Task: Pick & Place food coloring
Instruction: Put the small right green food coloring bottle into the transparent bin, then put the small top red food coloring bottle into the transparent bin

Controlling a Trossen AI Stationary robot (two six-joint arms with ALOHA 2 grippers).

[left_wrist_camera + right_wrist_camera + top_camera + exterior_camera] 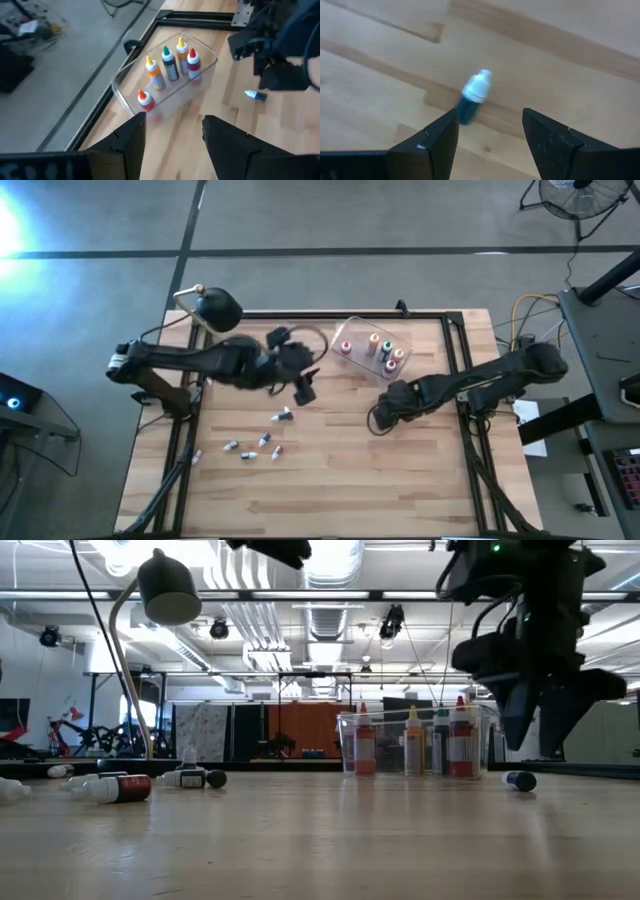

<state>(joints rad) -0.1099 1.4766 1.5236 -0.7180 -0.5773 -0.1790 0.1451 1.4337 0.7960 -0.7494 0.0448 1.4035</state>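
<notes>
Several small food coloring bottles stand upright in the clear tub near the table's far edge. One dark blue bottle with a whitish cap lies on its side on the wood. My right gripper hovers open just above it, one finger on each side, touching nothing. Several more bottles lie scattered toward the table's left near part. My left gripper is open and empty, raised left of the tub.
A black round-headed desk lamp stands at the far left corner. A black metal frame borders the table. Bare wood stretches across the near half.
</notes>
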